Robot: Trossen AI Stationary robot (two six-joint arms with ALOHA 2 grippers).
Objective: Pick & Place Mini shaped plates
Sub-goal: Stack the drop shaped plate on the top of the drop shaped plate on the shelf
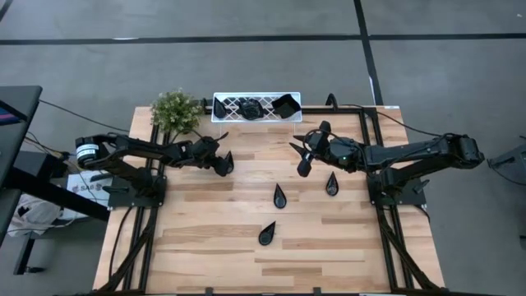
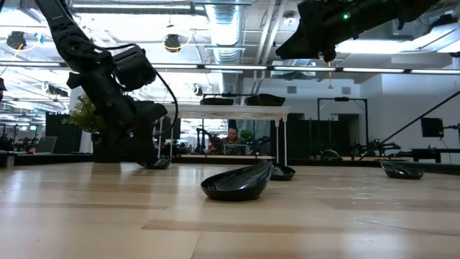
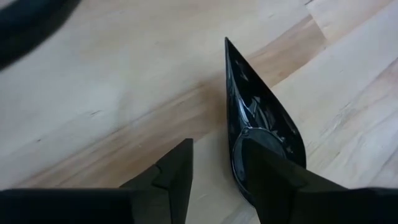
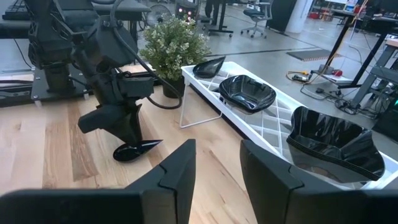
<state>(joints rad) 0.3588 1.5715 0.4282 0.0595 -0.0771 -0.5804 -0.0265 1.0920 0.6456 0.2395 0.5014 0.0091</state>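
A black teardrop mini plate [image 3: 261, 118] lies on the wooden table at the far left, its pointed tip away from my left gripper [image 3: 216, 144]. That gripper [image 1: 223, 163] is open and slants down over the plate's round end, straddling its rim. Three more teardrop plates lie on the table [image 1: 279, 196], [image 1: 331, 183], [image 1: 267, 233]. My right gripper [image 4: 217, 146] hangs open and empty above the table's far right part [image 1: 302, 168]. My left gripper comes at the teardrop plate slanting down from the table's left. One finger [image 3: 267, 168] stands over the bowl at the round end [image 3: 249, 134] and the other finger [image 3: 177, 168] stands outside the rim. The plate lies flat on the table. Whether a finger touches it, I cannot tell.
A white lattice tray [image 1: 263, 95] stands at the far edge with three black plates in it [image 4: 249, 92]. A small green potted plant [image 1: 175, 111] stands left of the tray, close behind my left arm. The table's near half holds only one plate.
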